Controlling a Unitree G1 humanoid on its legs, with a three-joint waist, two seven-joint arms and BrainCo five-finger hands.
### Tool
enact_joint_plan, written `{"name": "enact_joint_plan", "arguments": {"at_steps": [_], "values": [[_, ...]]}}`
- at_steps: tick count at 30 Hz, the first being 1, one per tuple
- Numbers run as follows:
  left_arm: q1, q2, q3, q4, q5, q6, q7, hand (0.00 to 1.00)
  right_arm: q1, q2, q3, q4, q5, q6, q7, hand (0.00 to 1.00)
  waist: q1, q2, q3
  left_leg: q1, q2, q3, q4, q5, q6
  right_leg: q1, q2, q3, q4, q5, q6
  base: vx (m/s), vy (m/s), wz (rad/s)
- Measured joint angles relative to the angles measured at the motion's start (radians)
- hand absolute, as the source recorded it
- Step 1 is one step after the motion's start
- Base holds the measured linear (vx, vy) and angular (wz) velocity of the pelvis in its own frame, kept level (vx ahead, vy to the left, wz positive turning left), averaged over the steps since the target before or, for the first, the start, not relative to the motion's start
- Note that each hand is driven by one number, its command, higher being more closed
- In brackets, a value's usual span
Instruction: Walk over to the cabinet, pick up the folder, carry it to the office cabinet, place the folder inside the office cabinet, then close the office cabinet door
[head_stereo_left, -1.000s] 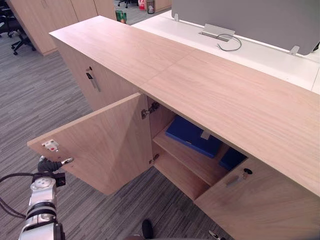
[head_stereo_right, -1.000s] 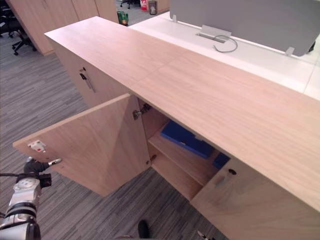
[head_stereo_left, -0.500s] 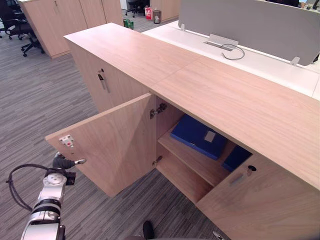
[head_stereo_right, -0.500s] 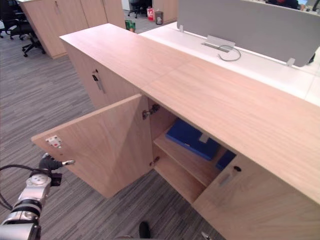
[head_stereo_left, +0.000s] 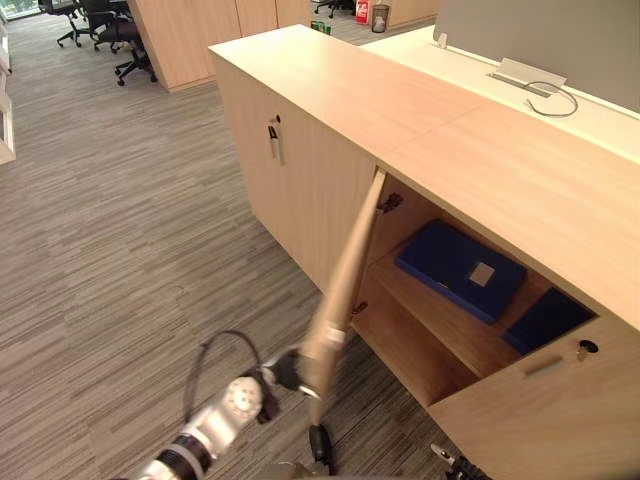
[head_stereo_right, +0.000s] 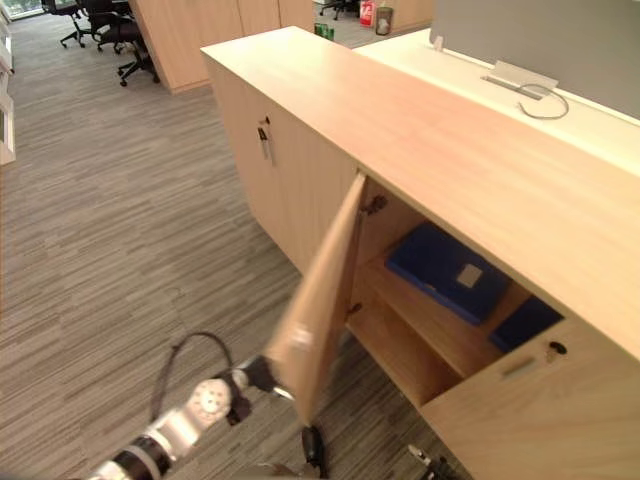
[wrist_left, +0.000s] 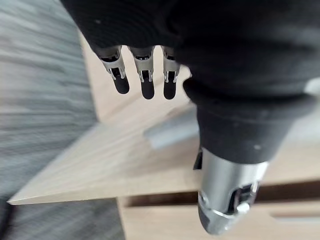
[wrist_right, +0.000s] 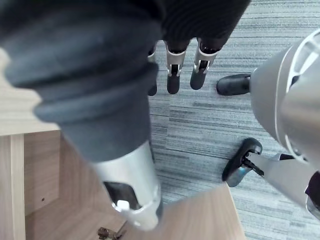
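Note:
A blue folder (head_stereo_left: 460, 268) lies flat on the upper shelf inside the open office cabinet (head_stereo_left: 480, 170). A second blue folder (head_stereo_left: 545, 318) lies to its right, partly behind the right door (head_stereo_left: 540, 410). The cabinet's left door (head_stereo_left: 345, 285) stands out from the front and shows edge-on. My left hand (head_stereo_left: 285, 372) is at the door's low free edge; in the left wrist view its fingers (wrist_left: 145, 80) are straight, close to the wooden door panel (wrist_left: 100, 160), holding nothing. My right hand (wrist_right: 172, 75) hangs over the carpet with relaxed fingers, empty.
A closed cabinet (head_stereo_left: 290, 150) with a key in its lock adjoins on the left. Behind the cabinets stands a white desk (head_stereo_left: 600, 110) with a grey screen. Office chairs (head_stereo_left: 120, 30) and more wooden cabinets stand at the far left. Grey striped carpet (head_stereo_left: 120, 250) spreads to the left.
The whole picture has shifted, so the camera has moved. The left door, seen face-on before, now shows edge-on, and my left hand is against its lower free edge.

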Motion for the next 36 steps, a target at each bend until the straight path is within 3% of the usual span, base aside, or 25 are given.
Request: {"name": "enact_joint_plan", "arguments": {"at_steps": [1,3,9,15,21,24,26,31,34,36], "values": [[0.001,-0.032,-0.013,-0.039,-0.006,-0.011,-0.012,0.0,0.009,0.001,0.007,-0.002,-0.01,-0.002,0.002,0.0,-0.013,0.009,-0.01,0.025,-0.018,-0.007,-0.025,0.001,-0.033,0.009,-0.009,-0.004,-0.03,0.032,0.008,0.11,0.019,-0.57],[0.005,-0.052,-0.022,-0.133,-0.036,-0.035,-0.024,0.0,0.046,0.002,0.027,-0.001,-0.023,-0.003,0.006,0.0,-0.021,0.013,-0.021,0.046,-0.035,-0.003,-0.067,0.011,-0.023,0.035,0.003,-0.004,-0.092,0.074,0.008,0.07,0.101,-0.2],[0.074,-0.057,-0.021,-0.214,-0.078,-0.046,-0.04,0.0,0.12,0.001,0.094,0.01,-0.026,-0.004,0.008,0.0,-0.02,0.014,-0.043,0.058,-0.052,-0.029,-0.121,0.033,-0.038,0.034,0.003,-0.02,-0.109,0.073,0.002,-0.02,0.033,0.13],[0.145,-0.058,-0.022,-0.214,-0.125,-0.044,-0.073,0.0,0.1,0.002,0.194,-0.013,-0.027,-0.008,0.011,0.0,-0.027,0.015,-0.047,0.099,-0.038,-0.038,-0.217,0.095,-0.088,0.034,0.033,-0.023,-0.113,0.072,0.0,-0.08,-0.036,0.02],[0.18,-0.077,0.002,-0.183,-0.207,-0.035,-0.073,0.0,0.086,0.014,0.205,-0.035,-0.022,-0.011,0.016,0.0,-0.033,0.007,-0.04,0.116,0.008,0.023,-0.217,0.102,-0.098,0.026,0.07,0.032,-0.133,0.073,-0.001,-0.11,-0.059,-0.32],[0.179,-0.14,0.129,-0.03,-0.267,-0.024,-0.051,0.0,0.082,0.015,0.235,-0.052,-0.019,-0.011,0.018,0.0,-0.036,0.003,-0.035,0.128,0.047,0.101,-0.217,0.1,-0.101,-0.006,0.093,0.107,-0.132,0.073,-0.004,-0.09,-0.08,-0.81],[0.172,-0.186,0.261,0.117,-0.323,-0.007,-0.01,0.0,0.096,0.021,0.242,-0.055,-0.008,-0.011,0.018,0.0,-0.055,-0.003,-0.03,0.136,0.078,0.139,-0.217,0.101,-0.119,-0.007,0.126,0.14,-0.167,0.082,-0.017,-0.05,-0.126,-0.58],[0.173,-0.214,0.533,0.441,-0.349,0.016,0.098,0.0,0.122,0.052,0.244,-0.083,0.024,-0.014,0.017,0.0,-0.061,-0.021,-0.021,0.182,0.144,0.259,-0.212,0.091,-0.171,-0.006,0.191,0.251,-0.226,0.1,-0.028,-0.01,-0.169,-0.79],[0.179,-0.21,0.679,0.55,-0.398,0.028,0.128,0.0,0.121,0.05,0.243,-0.087,0.052,-0.021,0.016,0.0,-0.061,-0.039,-0.005,0.145,0.244,0.337,0.003,-0.022,-0.196,-0.008,0.221,0.306,-0.23,0.102,-0.032,0.02,-0.179,-0.87],[0.196,-0.213,0.749,0.571,-0.44,0.031,0.142,0.0,0.118,0.041,0.237,-0.09,0.062,-0.031,0.017,0.0,-0.054,-0.024,0.0,0.116,0.341,0.355,0.187,-0.11,-0.181,-0.003,0.257,0.33,-0.229,0.105,-0.04,0.11,-0.221,-0.93]]}}
